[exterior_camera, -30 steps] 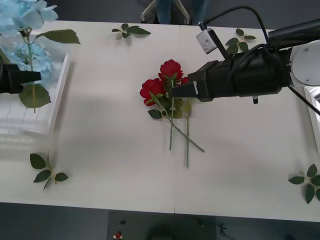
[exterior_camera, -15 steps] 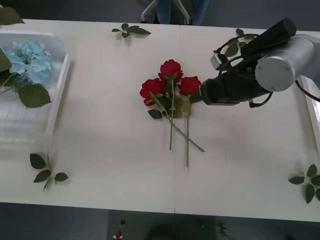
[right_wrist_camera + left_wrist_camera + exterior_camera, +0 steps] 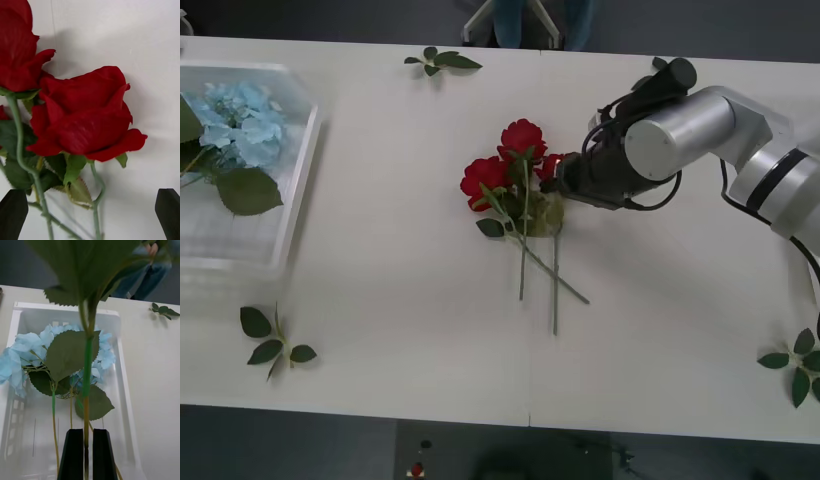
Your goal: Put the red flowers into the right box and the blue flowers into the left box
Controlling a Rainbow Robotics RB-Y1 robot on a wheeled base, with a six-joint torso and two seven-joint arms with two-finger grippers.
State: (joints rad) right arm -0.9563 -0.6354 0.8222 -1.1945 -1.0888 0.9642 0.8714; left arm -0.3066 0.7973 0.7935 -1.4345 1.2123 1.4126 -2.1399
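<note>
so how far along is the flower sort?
Done: pale blue hydrangea-like flowers already lie in the translucent white slotted tray. In hand: the left pincer is shut on another blue flower's green stem above that tray; the right pincer is open at the deep-red roses. Left: three roses visible on the table, none boxed.

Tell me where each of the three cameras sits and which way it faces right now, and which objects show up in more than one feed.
Front view: above the arms, looking down on the table; the right arm reaches to the red flowers.
Right wrist view: on the right arm, close over a red bloom; the right pincer is open, its black tips at the corners.
Left wrist view: on the left arm, over the left box; the left pincer grips a green stem.
Shared: the roses, front and right wrist; the blue flowers and box, front and left wrist.
</note>
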